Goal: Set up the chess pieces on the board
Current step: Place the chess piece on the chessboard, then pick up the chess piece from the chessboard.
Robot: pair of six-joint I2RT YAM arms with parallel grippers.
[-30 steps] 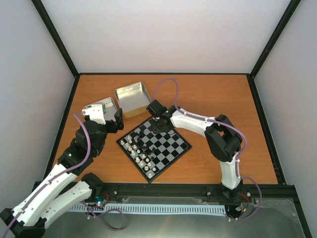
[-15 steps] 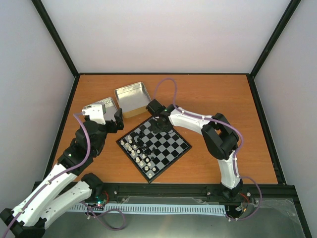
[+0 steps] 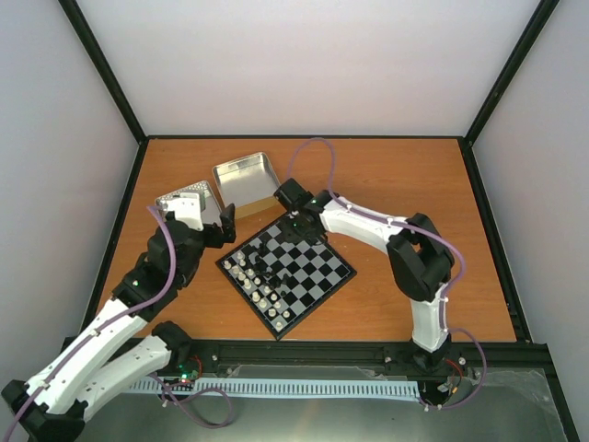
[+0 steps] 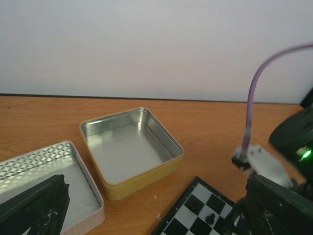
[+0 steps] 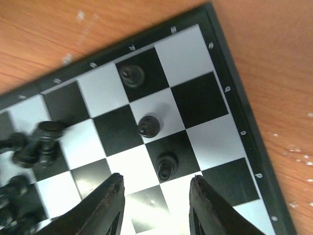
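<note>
A: Over the far corner of the board [image 5: 237, 98], the right claw [image 5: 156, 182] hangs low, fingers apart and nothing between them. A black pawn [image 5: 165, 165] stands upright just ahead of the tips, touching neither!

B: And two more pawns [image 5: 148, 126] run on from it in a straight line, one to a square, on the second row in from the rim. I'd call this the black pawn row going down.

A: Agreed. Off to the side, a heap of black pieces [image 5: 39, 142] lies tumbled on the squares, so there's plenty left to sort.

B: White pieces [image 3: 250, 276] look lined up along the opposite edge, though they're too small to count.

A: The left claw [image 3: 213, 221]? Spread wide, holding nothing, off the board by the patterned tin [image 4: 49, 164], which sits beside the gold-sided tin [image 4: 146, 176].

B: So the next move calls for care. Rise straight up so neither finger clips that pawn, then swing over to the heap and pinch one piece without scattering its neighbours.
</note>
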